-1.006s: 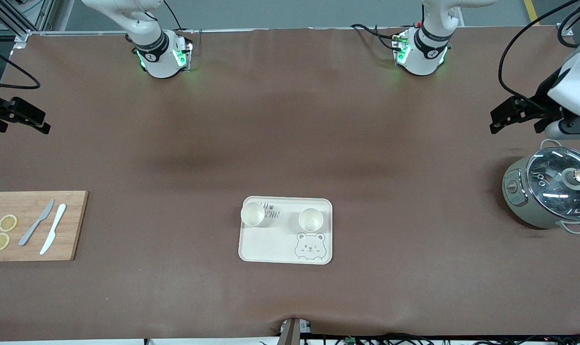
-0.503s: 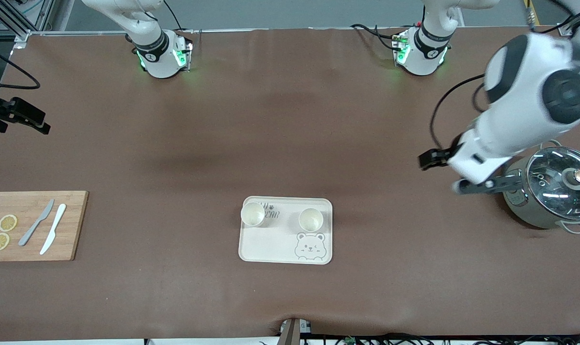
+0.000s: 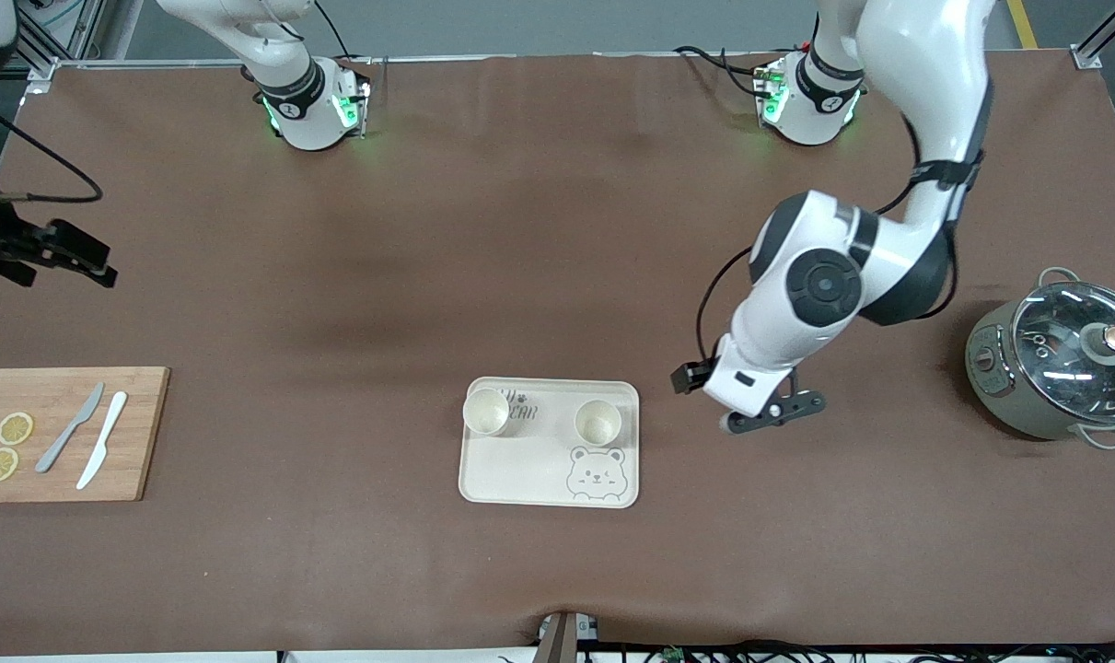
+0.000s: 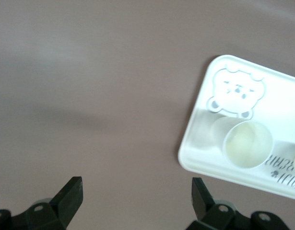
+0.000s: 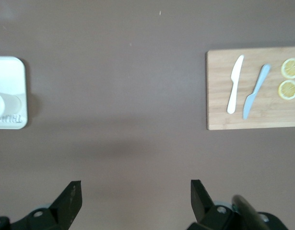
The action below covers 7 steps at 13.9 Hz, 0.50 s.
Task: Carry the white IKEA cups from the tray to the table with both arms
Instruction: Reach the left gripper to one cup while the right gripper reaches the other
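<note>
Two white IKEA cups point(image 3: 486, 411) point(image 3: 598, 422) stand upright on the cream bear tray point(image 3: 520, 479), along the tray's edge farthest from the front camera. My left gripper point(image 3: 739, 396) hangs open over the bare mat just beside the tray, toward the left arm's end. In the left wrist view one cup point(image 4: 247, 143) and the tray's corner point(image 4: 195, 143) lie ahead of the empty left gripper point(image 4: 136, 194). My right gripper point(image 3: 106, 265) is open over bare mat at the right arm's end. The right wrist view shows the empty right gripper point(image 5: 135, 196) and a cup point(image 5: 3, 103).
A wooden cutting board point(image 3: 143, 433) with two knives point(image 3: 71, 426) point(image 3: 102, 439) and lemon slices point(image 3: 14, 428) lies at the right arm's end. A grey pot with a glass lid point(image 3: 1059, 368) stands at the left arm's end. Brown mat covers the table.
My left arm has swung from the pot's end of the table over to the tray's side. The right gripper has shifted slightly. Both cups stand where they were.
</note>
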Each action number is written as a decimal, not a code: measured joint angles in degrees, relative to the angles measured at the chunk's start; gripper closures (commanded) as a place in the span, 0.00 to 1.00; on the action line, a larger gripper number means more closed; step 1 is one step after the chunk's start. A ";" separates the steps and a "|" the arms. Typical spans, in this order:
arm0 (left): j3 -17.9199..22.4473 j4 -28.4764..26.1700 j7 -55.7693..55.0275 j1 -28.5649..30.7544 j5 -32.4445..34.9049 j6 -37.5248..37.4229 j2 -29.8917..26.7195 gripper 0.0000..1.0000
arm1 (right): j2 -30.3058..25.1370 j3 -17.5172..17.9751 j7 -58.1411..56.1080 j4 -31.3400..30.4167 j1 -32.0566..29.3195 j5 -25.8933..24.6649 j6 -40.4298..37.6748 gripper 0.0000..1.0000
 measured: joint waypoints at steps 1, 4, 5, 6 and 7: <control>0.01 0.16 -1.08 -0.59 0.00 2.40 1.38 0.00 | 2.23 0.01 0.00 -0.03 0.17 0.00 0.25 0.00; 0.28 1.50 -4.99 -2.71 0.00 6.43 5.10 0.16 | 8.43 0.03 0.00 0.01 1.29 0.19 1.88 0.00; 0.41 2.41 -6.01 -3.46 0.00 7.05 6.27 0.20 | 10.23 0.04 0.00 0.01 1.81 0.55 2.97 0.00; 0.53 3.28 -6.61 -4.02 0.00 8.21 7.36 0.20 | 12.08 0.05 0.01 0.00 2.49 0.99 4.50 0.00; 0.54 3.81 -7.02 -4.45 0.00 9.90 8.30 0.20 | 13.98 0.08 0.01 0.00 3.40 1.59 6.88 0.00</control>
